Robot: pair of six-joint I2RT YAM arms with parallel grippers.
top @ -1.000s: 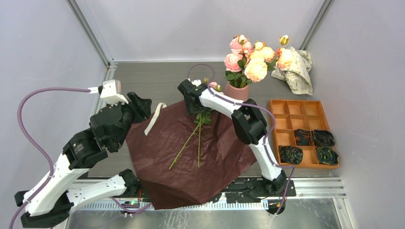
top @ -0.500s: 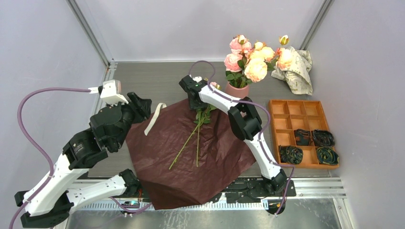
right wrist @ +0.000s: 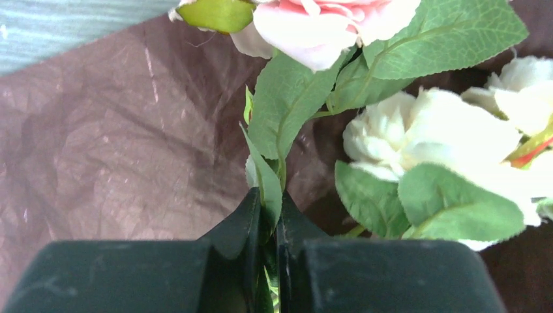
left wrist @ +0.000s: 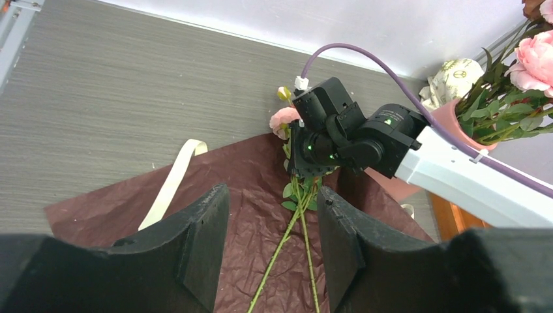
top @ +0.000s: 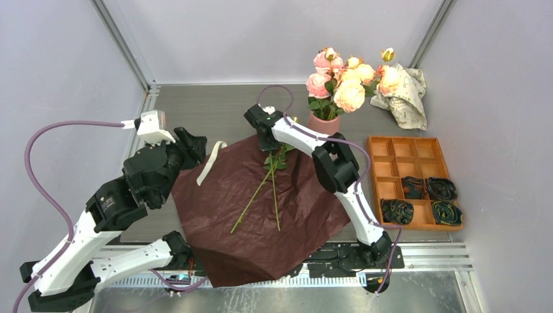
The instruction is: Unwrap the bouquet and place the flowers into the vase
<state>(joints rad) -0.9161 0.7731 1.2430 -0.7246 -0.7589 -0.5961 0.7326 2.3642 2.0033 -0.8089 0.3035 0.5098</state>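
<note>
Two flower stems [top: 254, 195] lie on the opened dark red wrap paper [top: 215, 208] at table centre, cut ends twd the near edge, leaves and blooms at the paper's far edge. R gripper [top: 269, 145] is down on them among the leaves, just under the blooms. In the R wrist view its fingers [right wrist: 241, 228] are pinched nearly together w/ a stem and a leaf [right wrist: 280, 111] caught between; can't tell if one stem or both is in the grip. A pink bloom [right wrist: 326, 26] sits just beyond the fingertips, a cream-white one [right wrist: 424, 137] to its right.

Wrap paper is spread flat and crinkled, near corner hanging over the table's near edge. Cream ribbon [top: 210, 162] lies at its far-left edge, half on the grey table [top: 215, 111].

Vase [top: 324, 124] stands upright just right of the R gripper, packed w/ pink and peach roses [top: 345, 81].

L gripper [top: 192, 147] hangs at the paper's left edge, near the ribbon, fingers [left wrist: 209, 241] well apart, nothing between them.

Far-right corner: crumpled cream printed paper [top: 407, 94]. Right side: orange compartment tray [top: 394, 149], dark patterned rolls [top: 398, 211] in four of its near compartments.
</note>
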